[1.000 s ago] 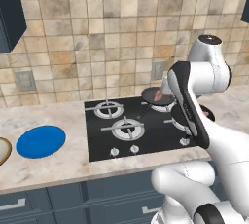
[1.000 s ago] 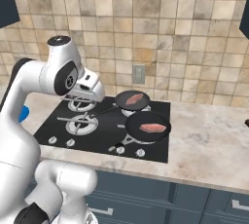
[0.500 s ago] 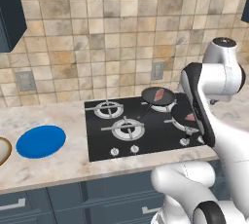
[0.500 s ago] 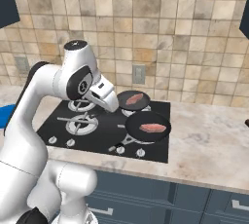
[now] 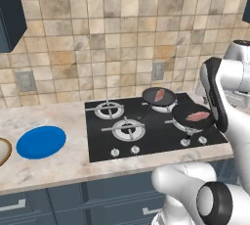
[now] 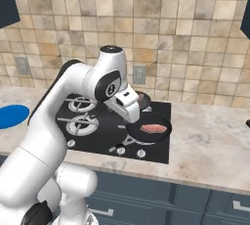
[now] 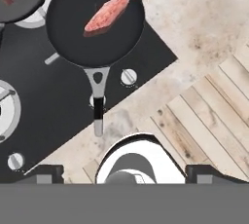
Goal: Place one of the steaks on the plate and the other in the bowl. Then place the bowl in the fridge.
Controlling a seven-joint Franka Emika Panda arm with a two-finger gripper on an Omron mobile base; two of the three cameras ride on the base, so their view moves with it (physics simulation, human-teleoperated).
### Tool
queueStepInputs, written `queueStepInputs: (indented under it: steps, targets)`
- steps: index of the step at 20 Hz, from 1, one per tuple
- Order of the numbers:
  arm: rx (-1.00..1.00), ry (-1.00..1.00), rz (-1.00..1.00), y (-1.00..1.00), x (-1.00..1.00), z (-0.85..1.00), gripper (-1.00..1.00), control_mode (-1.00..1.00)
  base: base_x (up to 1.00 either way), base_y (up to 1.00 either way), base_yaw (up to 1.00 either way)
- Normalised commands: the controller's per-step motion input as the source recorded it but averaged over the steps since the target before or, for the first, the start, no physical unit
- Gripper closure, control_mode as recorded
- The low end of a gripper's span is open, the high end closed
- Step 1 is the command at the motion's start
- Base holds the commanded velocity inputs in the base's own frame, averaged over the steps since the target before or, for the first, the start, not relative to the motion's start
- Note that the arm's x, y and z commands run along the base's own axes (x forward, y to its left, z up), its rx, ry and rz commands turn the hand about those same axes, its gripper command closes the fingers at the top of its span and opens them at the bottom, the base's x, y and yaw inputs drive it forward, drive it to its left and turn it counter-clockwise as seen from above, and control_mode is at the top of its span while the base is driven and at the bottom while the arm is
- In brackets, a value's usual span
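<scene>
White arm's two-finger gripper point(image 7: 124, 172) is hovering high over the front right corner of the black glass hob point(image 5: 146, 128), jaws standing wide apart, carrying nothing. One pinkish-red steak slab point(image 7: 107, 14) is lying in the near dark round frying pan point(image 7: 95, 21), the other steak point(image 5: 159, 95) in the far pan point(image 5: 158, 97). Flat bright blue plate point(image 5: 41, 142) is sitting on the marble counter point(image 5: 44, 165), well left of the hob; tan-rimmed bowl point(image 5: 2, 151) is peeking in at the left edge beside it
</scene>
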Motion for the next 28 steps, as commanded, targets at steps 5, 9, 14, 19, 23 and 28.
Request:
queueStepInputs:
  steps: [5,9,14,19,23,28]
  targets:
    - [0.05,0.0,-0.01,-0.05,0.06,-0.38,-1.0,-1.0,0.0,0.0,0.0]
    - [0.0,0.13,0.0,-0.06,0.13,-0.25,-1.0,-1.0,0.0,0.0,0.0]
    - [0.0,0.23,-0.03,-0.3,0.27,-0.29,-1.0,-1.0,0.0,0.0,0.0]
    - [0.0,0.09,-0.08,-0.19,0.49,-0.31,-1.0,-1.0,0.0,0.0,0.0]
    - [0.0,0.07,-0.06,-0.13,0.48,-0.24,-1.0,-1.0,0.0,0.0,0.0]
    - [0.0,0.09,-0.03,-0.1,0.41,-0.37,-1.0,-1.0,0.0,0.0,0.0]
